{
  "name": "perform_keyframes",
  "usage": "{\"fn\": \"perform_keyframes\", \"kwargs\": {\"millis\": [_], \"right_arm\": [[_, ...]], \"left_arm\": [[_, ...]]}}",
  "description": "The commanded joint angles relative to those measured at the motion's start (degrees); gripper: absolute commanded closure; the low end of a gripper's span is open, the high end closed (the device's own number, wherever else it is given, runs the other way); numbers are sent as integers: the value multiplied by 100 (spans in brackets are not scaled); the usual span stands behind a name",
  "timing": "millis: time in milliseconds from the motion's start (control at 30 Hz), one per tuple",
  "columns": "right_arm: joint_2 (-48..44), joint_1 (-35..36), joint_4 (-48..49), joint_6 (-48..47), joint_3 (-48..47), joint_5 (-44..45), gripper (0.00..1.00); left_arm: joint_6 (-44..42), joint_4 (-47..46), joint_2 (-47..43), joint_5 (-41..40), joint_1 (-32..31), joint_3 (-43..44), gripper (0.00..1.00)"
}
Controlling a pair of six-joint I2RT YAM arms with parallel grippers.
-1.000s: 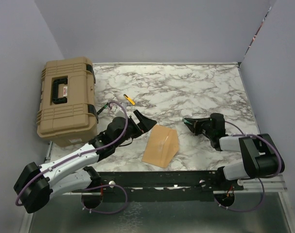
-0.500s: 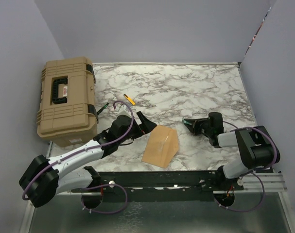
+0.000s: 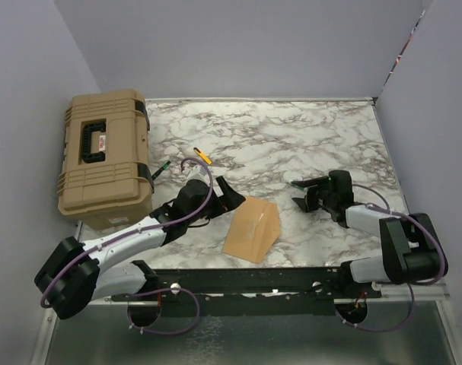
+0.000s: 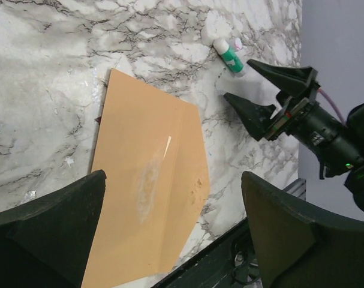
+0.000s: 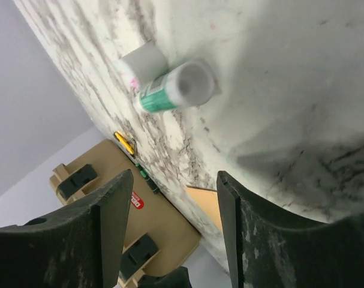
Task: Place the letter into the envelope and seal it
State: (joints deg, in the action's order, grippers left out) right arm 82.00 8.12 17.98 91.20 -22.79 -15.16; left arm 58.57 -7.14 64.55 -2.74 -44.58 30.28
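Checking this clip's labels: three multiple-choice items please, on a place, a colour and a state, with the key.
1. The toolbox sits: A) at the left edge of the table B) between the arms C) at the right edge.
2. The label on the glue stick is: A) red B) green C) blue.
3. The right jaws are: A) fully shut, empty B) shut on the glue stick C) apart, empty.
Key: 1 A, it is left of the envelope; 2 B, a green band shows; 3 C, the stick lies loose ahead of them.
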Motion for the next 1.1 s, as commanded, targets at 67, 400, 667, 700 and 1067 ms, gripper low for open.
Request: {"fn": "perform_keyframes", "kwargs": {"millis": [67, 400, 667, 700, 1067], "right_arm": [[-1239, -39, -1622, -1278, -252, 281, 42], [-2769, -33, -3225, -2737, 230, -9, 87], [-2149, -26, -2592, -3359, 656, -1037, 91], [-2014, -22, -2491, -3413, 668, -1141, 91], [-668, 119, -1118, -3477, 683, -2179, 91]], "left_arm": [[-495, 52, 349, 534, 37, 171, 15], [-1164, 21, 1354, 1379, 9, 481, 69], [-1103, 71, 2039, 1364, -89, 473, 83], [-1078, 83, 2106, 1364, -106, 464, 84], [-839, 323, 2718, 1305, -204, 460, 95]]}}
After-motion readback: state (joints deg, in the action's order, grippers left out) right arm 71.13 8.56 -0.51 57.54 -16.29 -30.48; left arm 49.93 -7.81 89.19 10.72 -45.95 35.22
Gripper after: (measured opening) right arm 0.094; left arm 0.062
